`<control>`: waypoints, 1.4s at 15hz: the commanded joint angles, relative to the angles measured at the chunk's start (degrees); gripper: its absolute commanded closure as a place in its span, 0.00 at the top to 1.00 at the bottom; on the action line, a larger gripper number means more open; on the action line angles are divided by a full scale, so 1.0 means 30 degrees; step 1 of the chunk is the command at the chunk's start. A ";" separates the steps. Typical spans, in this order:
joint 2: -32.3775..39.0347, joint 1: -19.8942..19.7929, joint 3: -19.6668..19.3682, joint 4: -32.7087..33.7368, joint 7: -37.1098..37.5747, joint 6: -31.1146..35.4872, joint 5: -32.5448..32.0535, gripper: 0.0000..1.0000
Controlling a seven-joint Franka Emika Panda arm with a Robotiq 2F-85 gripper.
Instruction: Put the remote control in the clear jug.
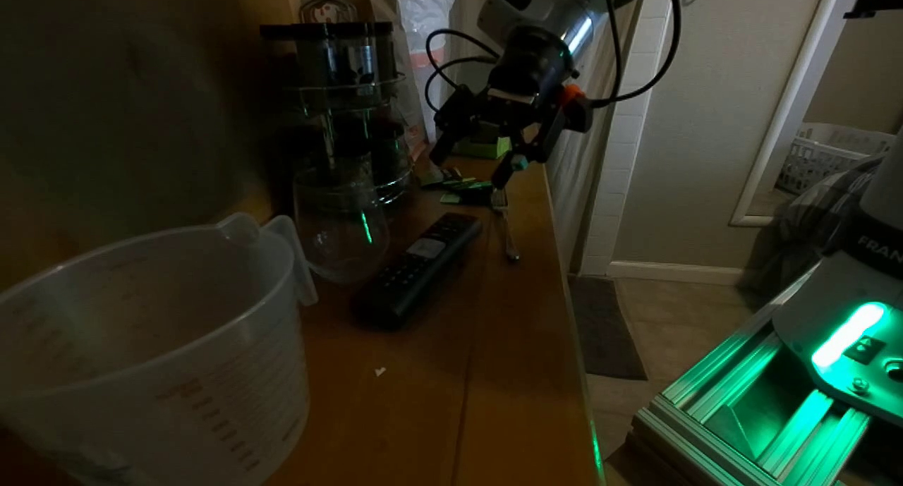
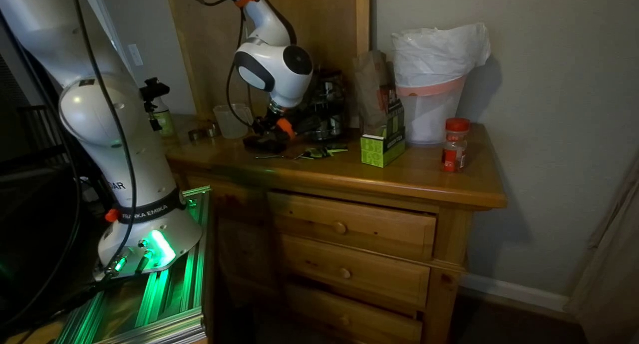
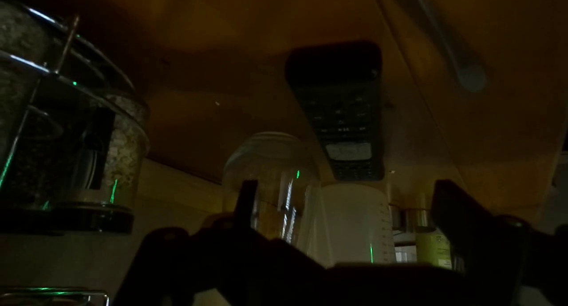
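The remote control [image 1: 416, 271] is a long black remote with a pale patch. It lies on the wooden dresser top and also shows in the wrist view [image 3: 346, 115], whose picture stands upside down. The clear jug [image 1: 211, 387] stands upright beyond the remote from the gripper, its open rim upward; it shows in the wrist view [image 3: 355, 226] and in an exterior view [image 2: 232, 122]. My gripper [image 1: 469, 167] is open, with wide-apart fingers in the wrist view [image 3: 346, 184] and nothing between them. It hangs above the dresser near the remote's far end, apart from it.
A round clear glass [image 1: 342, 225] stands right beside the remote. A rack of dark-lidded jars [image 1: 346, 63] stands along the back panel. A metal utensil [image 1: 508, 228] and small packets [image 1: 462, 188] lie near the gripper. A green box [image 2: 382, 147] and a red-lidded jar [image 2: 454, 147] stand farther along.
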 commanded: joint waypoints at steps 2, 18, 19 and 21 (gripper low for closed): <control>0.0604 -0.0368 0.0829 0.0232 0.0216 0.0131 -0.0559 1.00; 0.2739 0.0146 0.2687 0.1215 -0.0529 0.4125 -0.0057 1.00; 0.2890 0.0178 0.2760 0.1262 -0.0507 0.4461 -0.0122 1.00; 0.3208 0.0259 0.2921 0.1333 -0.0531 0.5170 -0.0156 1.00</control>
